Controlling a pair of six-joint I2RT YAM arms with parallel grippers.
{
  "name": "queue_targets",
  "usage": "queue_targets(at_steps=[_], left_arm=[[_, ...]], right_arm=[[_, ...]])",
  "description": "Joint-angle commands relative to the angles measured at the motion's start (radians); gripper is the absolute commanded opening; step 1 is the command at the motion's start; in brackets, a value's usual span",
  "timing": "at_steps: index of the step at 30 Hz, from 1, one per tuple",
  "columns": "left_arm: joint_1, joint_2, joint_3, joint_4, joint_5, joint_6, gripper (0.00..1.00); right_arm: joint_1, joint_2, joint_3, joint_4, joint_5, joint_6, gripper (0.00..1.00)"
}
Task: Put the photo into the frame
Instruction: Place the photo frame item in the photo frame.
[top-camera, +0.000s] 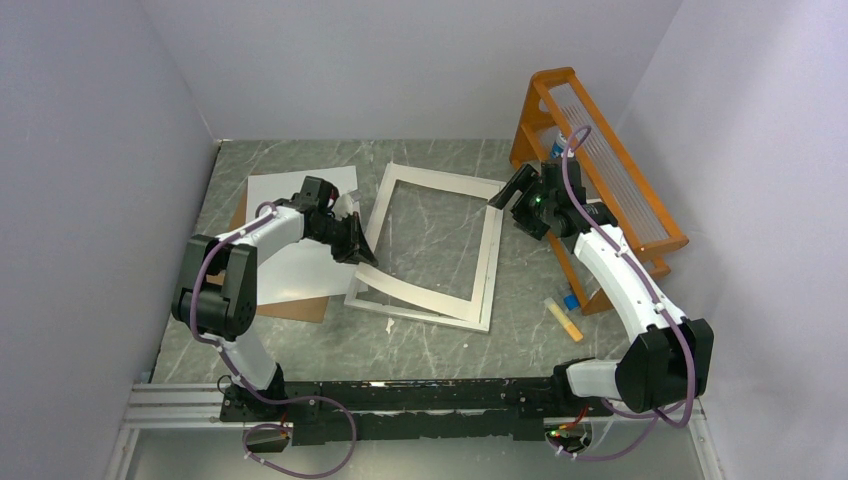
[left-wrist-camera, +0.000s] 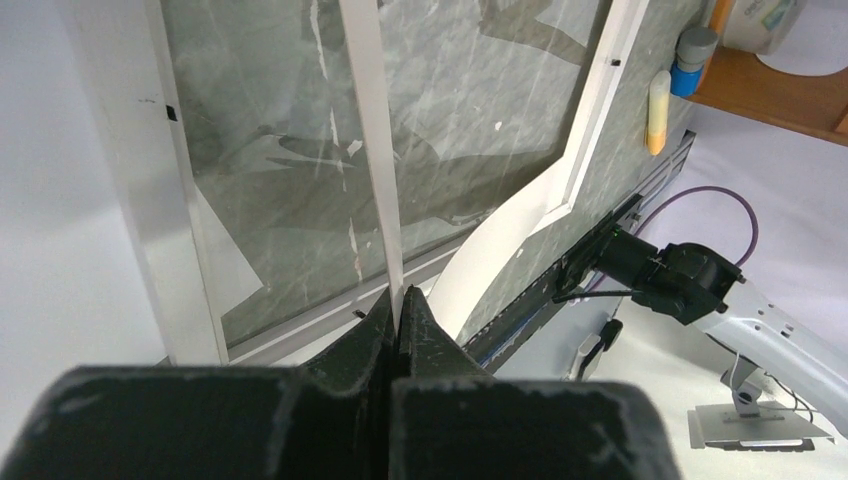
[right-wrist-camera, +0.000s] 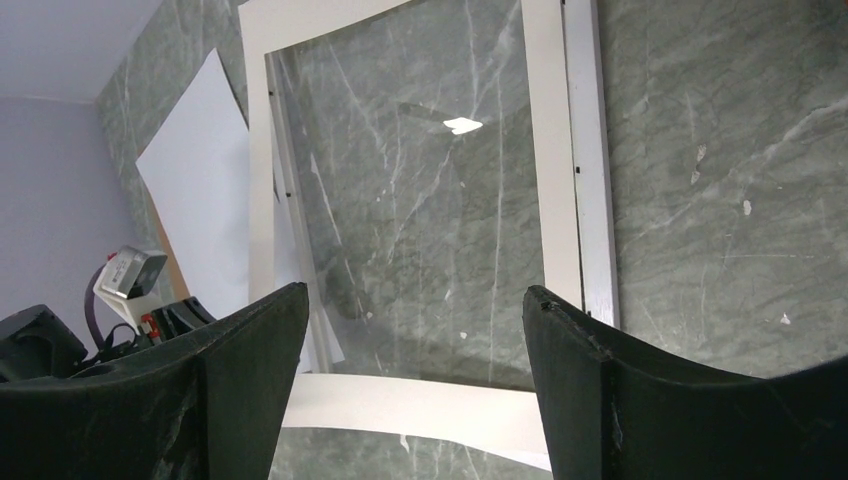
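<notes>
We see a grey-green marbled table (top-camera: 420, 345), matte with pale veins, and an orange slatted rack (top-camera: 548, 82) on its right side. The frame (top-camera: 420, 313) lies flat mid-table: a large rectangle with a narrow silver-white border, and the marble shows through its opening. On top of it sits a wider white card mat (top-camera: 415, 285), thin and floppy, its near strip bowed up off the frame. The photo (top-camera: 290, 270) is left of the frame, plain white side up, a flat paper rectangle resting on a brown backing board (top-camera: 295, 310) and not in the frame.

Left gripper (top-camera: 357, 248) is clamped tight on the mat's left edge; the wrist view shows the thin white card running straight into the closed black jaws. Right gripper (top-camera: 505, 195) is spread wide and holds nothing, hovering over the frame's far right corner. A small yellowish stick (top-camera: 567, 322) lies by the rack's foot.
</notes>
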Motion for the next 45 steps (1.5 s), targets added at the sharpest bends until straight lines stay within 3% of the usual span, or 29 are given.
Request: queue_targets(at_steps=[1,5,14,18,22,30,31,39,45], left_arm=[[-0.006,-0.032,-0.018,0.019,-0.029,-0.021,0.03],[-0.008,-0.027,-0.057,0.100,0.042,-0.059,0.03],[-0.017,0.008,-0.045,0.093,0.077,-0.045,0.05],[-0.021,0.030,-0.025,0.069,0.052,-0.040,0.24],[-0.021,0.000,-0.021,0.036,-0.001,-0.035,0.53],[-0.021,-0.087,0.054,-0.152,-0.175,0.043,0.84],[-0.021,-0.091,0.070,-0.165,-0.194,0.054,0.92],[-0.021,-0.013,0.143,-0.168,-0.297,0.057,0.94],[-0.021,0.138,0.227,-0.102,-0.299,0.015,0.87]], right_arm=[[-0.005,0.013,0.019,0.044,-0.017,-0.005,0.81],[-0.005,0.020,0.023,0.044,-0.015,-0.005,0.81],[-0.005,0.017,0.012,0.047,0.002,-0.002,0.81],[-0.006,0.015,0.007,0.043,0.007,-0.005,0.81],[-0.007,0.010,-0.003,0.045,0.009,-0.006,0.81],[-0.007,0.007,-0.016,0.022,0.057,-0.034,0.82],[-0.006,0.009,-0.021,0.019,0.058,-0.038,0.82],[-0.006,0.054,-0.062,-0.036,0.191,-0.086,0.87],[-0.008,0.121,-0.108,-0.015,0.189,-0.108,0.92]])
